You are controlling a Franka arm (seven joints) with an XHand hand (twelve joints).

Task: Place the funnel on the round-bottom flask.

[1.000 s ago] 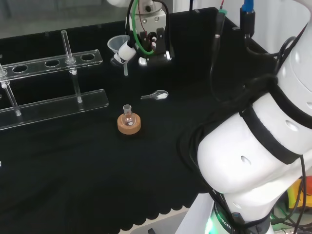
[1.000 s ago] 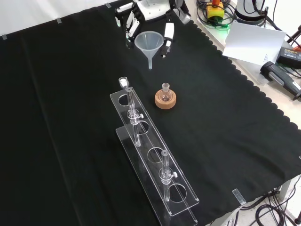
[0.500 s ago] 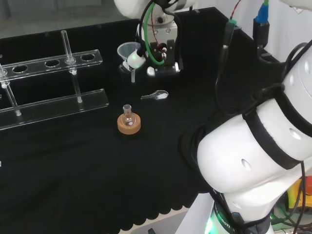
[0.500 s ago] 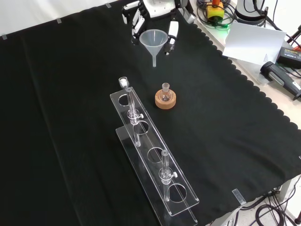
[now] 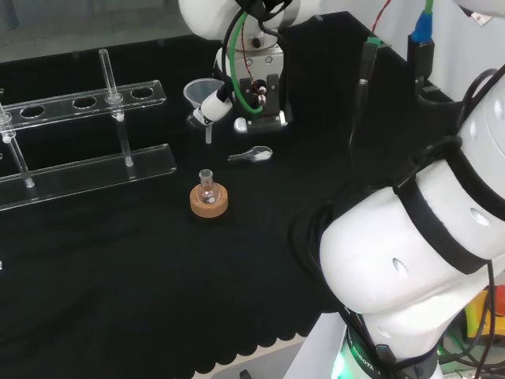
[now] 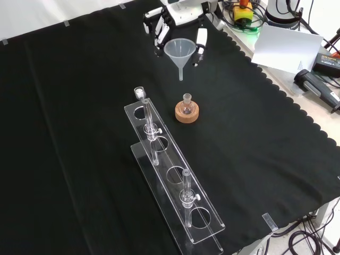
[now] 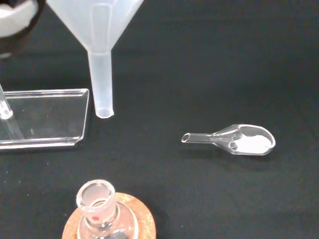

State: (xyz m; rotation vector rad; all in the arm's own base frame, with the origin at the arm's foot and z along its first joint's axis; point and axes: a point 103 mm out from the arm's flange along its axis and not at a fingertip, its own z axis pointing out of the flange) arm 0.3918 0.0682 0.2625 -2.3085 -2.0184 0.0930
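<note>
A translucent white funnel [image 5: 200, 96] [image 6: 179, 52] [image 7: 98, 35] hangs upright in the air, stem down, with the hand [image 5: 241, 88] [image 6: 178, 24] shut on its rim. A small round-bottom flask [image 5: 207, 189] [image 6: 186, 104] [image 7: 99, 206] stands on a cork ring [image 5: 209, 200] [image 6: 187, 113] in the middle of the cloth, its neck open. In the front view the funnel's stem ends a little above and beyond the flask. In the wrist view the stem tip hangs short of the flask's mouth.
A clear plastic tube rack [image 5: 79, 134] [image 6: 172, 178] with a few glass tubes stands at the left in the head view, near the flask in the front view. A small glass scoop [image 5: 252, 155] [image 7: 239, 140] holding white powder lies on the cloth beside the flask.
The hand has carried the funnel nearer to the flask: down and to the right in the front view, slightly lower in the head view. Flask, rack and scoop have stayed put.
</note>
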